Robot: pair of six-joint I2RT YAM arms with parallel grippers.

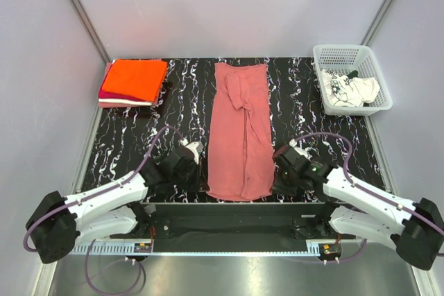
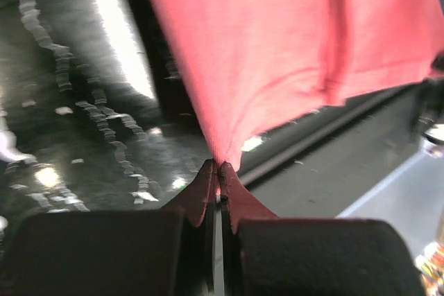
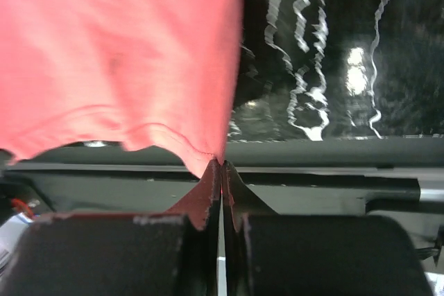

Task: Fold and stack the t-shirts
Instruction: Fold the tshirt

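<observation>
Left wrist, closest in: shows the left gripper (image 2: 220, 171) pinched tight on one near hem corner of the rose tee (image 2: 291, 39). Cloth pulled up from the tips into a narrowing point; fine matte knit, with a stitched hem curving off to the right.

Right wrist, mirrored: right gripper (image 3: 220, 171) closed just as tightly on the other hem corner. Wavy hem running away to its left; glossy black table (image 3: 326, 46) with white marble veining beyond and to its right.

Seen only from the top: the whole tee as a long narrow strip lying flat, stretching away from between both grippers, sides folded inward, a creased sleeve bunched near the far end. Cannot make out the fingertips from up there.

Far beyond the left gripper, at the table's far corner: a square folded stack, orange tee (image 1: 137, 77) on top, the edge of a magenta tee (image 1: 105, 93) under it.

Far beyond the right gripper: rigid white mesh basket (image 1: 350, 53) holding a crumpled white tee (image 1: 350, 91) with black print.
</observation>
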